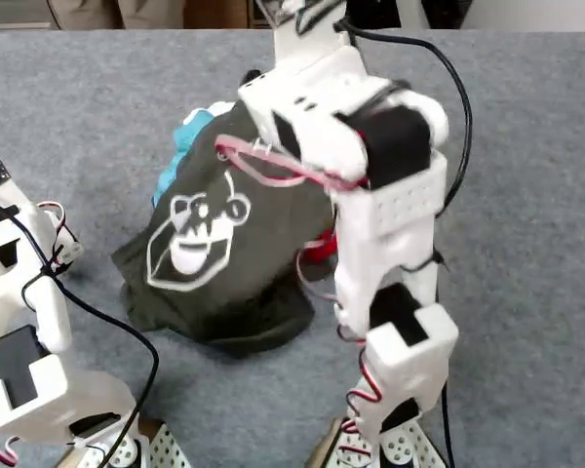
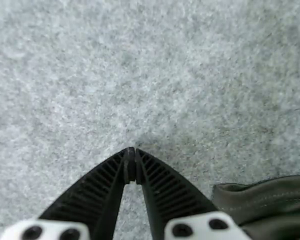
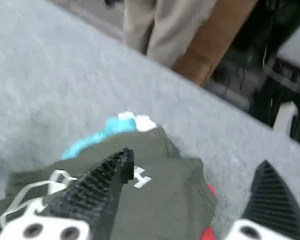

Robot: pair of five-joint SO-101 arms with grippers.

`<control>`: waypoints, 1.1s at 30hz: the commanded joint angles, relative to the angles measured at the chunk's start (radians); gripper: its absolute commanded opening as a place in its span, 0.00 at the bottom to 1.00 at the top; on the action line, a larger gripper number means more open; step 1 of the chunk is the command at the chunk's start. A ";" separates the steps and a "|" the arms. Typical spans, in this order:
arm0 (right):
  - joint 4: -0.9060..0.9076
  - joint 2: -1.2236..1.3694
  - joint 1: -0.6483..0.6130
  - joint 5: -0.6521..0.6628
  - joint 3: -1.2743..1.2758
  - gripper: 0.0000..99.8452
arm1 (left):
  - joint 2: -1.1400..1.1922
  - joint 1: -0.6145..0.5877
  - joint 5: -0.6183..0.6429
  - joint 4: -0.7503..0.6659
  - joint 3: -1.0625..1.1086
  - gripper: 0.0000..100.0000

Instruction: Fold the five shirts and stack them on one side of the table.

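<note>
A heap of shirts lies in the middle of the grey table. On top is a dark olive shirt [image 1: 214, 253] with a white monkey print, crumpled. A teal shirt [image 1: 180, 146] pokes out at the far side and a red one [image 1: 317, 249] at the right. My right gripper [image 3: 195, 159] hovers open above the olive shirt [image 3: 160, 200], holding nothing; teal fabric [image 3: 95, 135] and a bit of red [image 3: 207, 230] show beyond and beside it. My left gripper [image 2: 130, 165] is shut and empty over bare carpet, with an olive shirt corner [image 2: 265, 205] close beside it.
The right arm [image 1: 380, 195] stretches from the near edge over the heap and hides part of it. The left arm [image 1: 29, 322] stands at the near left. Grey table surface [image 1: 78, 97] lies open to the left, far side and right. Chair legs and a person's legs stand beyond the far edge.
</note>
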 commanded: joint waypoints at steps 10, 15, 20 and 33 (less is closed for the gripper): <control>-0.005 0.015 -0.096 0.005 0.369 0.26 | -0.018 -0.003 0.009 -0.008 -0.008 0.02; -0.221 0.143 0.008 -0.118 0.622 0.29 | -0.018 0.005 0.009 -0.008 -0.005 0.02; -0.304 0.262 0.068 -0.181 0.625 0.29 | -0.018 0.006 0.009 -0.008 -0.003 0.02; -0.252 0.318 0.077 -0.146 0.495 0.01 | -0.018 0.008 0.009 -0.008 -0.003 0.02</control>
